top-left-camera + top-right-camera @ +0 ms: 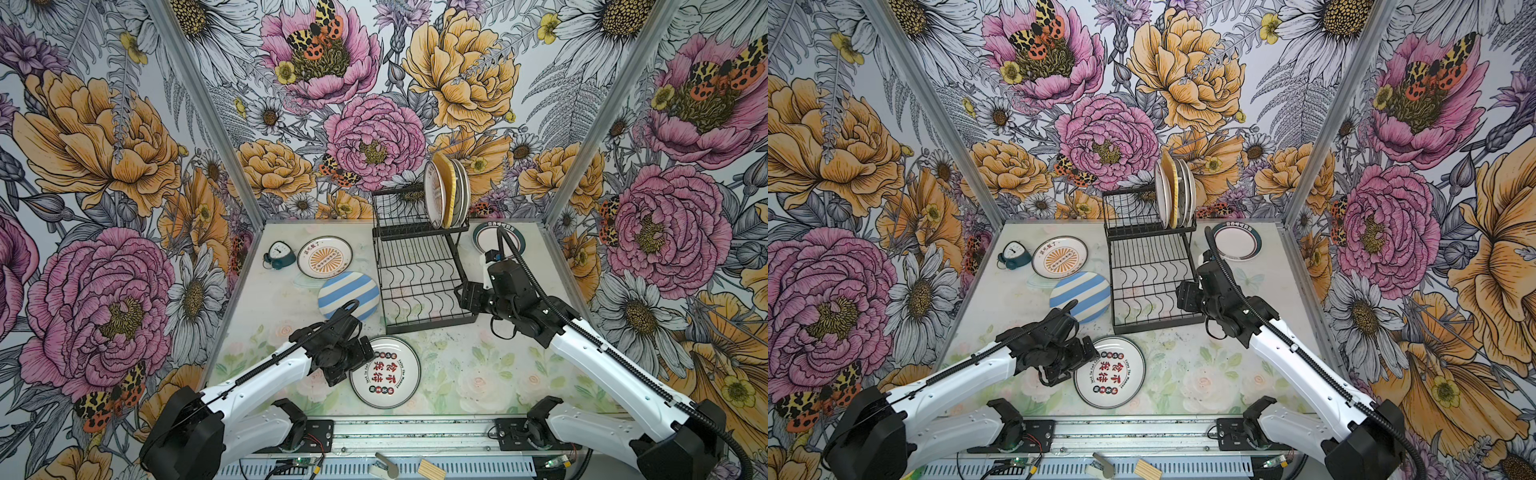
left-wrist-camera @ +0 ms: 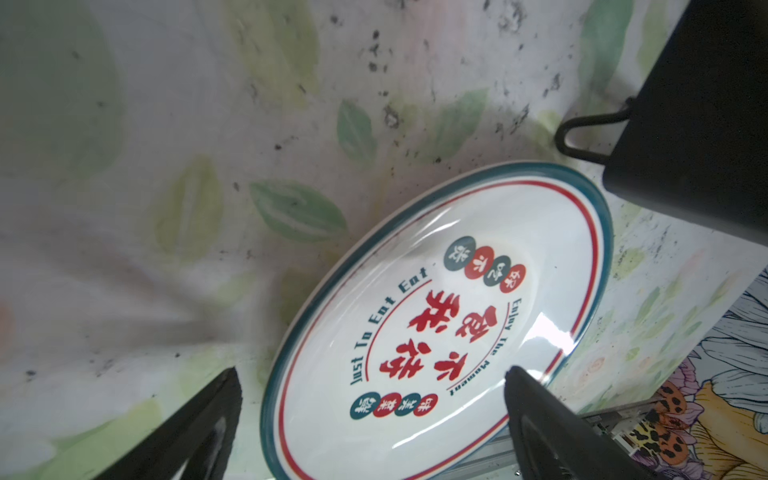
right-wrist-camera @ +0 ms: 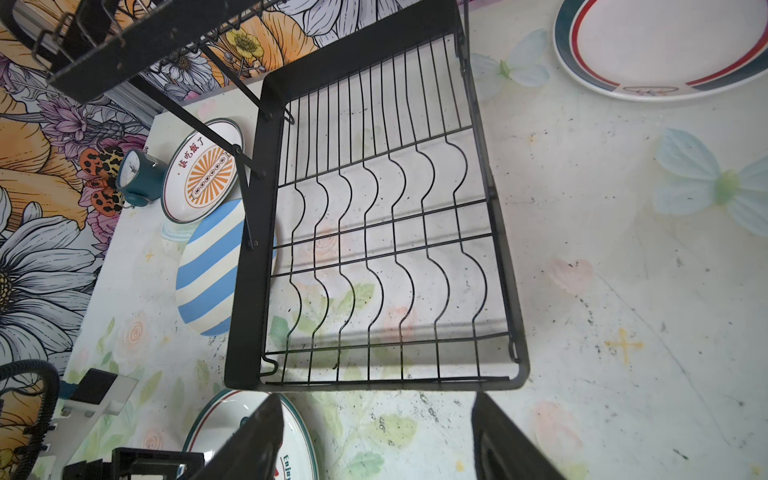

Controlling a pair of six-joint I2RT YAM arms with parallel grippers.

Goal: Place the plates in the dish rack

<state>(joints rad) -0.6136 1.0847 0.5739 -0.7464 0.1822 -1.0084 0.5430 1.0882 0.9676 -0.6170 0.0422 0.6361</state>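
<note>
Left hand (image 2: 372,374), wide open and empty, straddles the rim of the lettered plate (image 1: 386,372), apparently for an edge grasp; right hand (image 3: 378,399), part-open, empty, faces the dish rack (image 3: 249,249).

Lower tray (image 1: 434,323) open; plates (image 1: 446,193) on shelf (image 1: 399,208)

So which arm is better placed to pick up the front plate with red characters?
Left: the left pincer, open, sits at the rim of the red-character plate; the right pincer is farther away, empty, beside the dish rack.

blue-and-white striped plate (image 1: 348,294), black rack (image 3: 249,299)
</note>
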